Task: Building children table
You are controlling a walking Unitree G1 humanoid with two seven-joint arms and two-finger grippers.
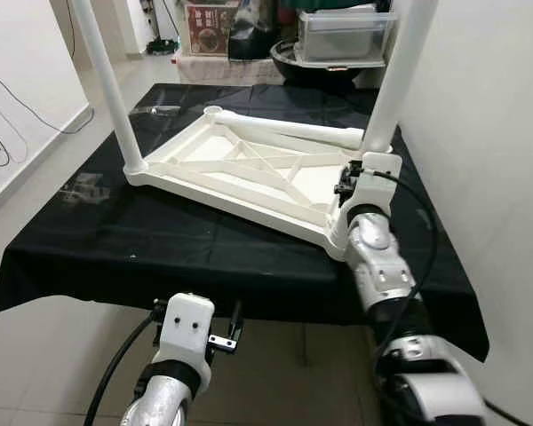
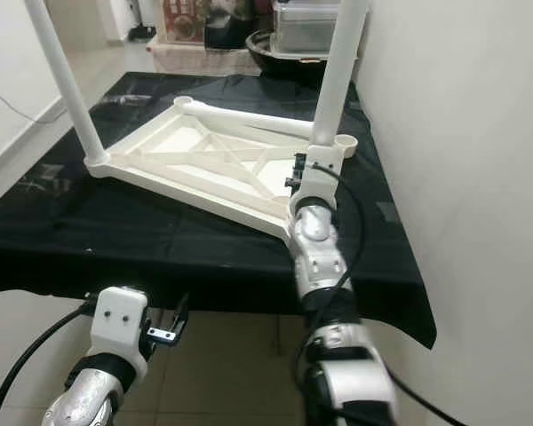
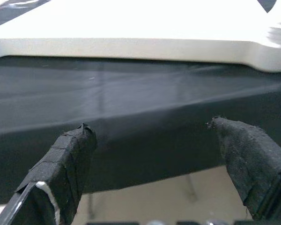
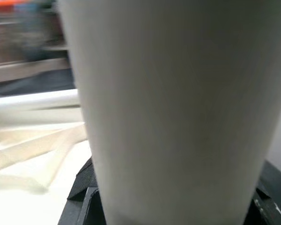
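A white children's table top (image 1: 249, 169) lies upside down on a black-clothed table (image 1: 115, 240). One white leg (image 1: 107, 89) stands upright in its left corner, another leg (image 1: 398, 80) in its near right corner. A third leg (image 1: 289, 130) lies along the far edge. My right gripper (image 1: 366, 164) is at the base of the right leg (image 4: 173, 112), shut on it, with its black fingers (image 4: 84, 206) on either side. My left gripper (image 3: 150, 129) hangs open below the table's front edge, its fingers (image 3: 70, 159) holding nothing.
A white wall (image 1: 497, 133) runs close along the right side of the table. A clear plastic box (image 1: 342, 35) and a dark basin stand behind the table. Cables hang against a white wall at the left.
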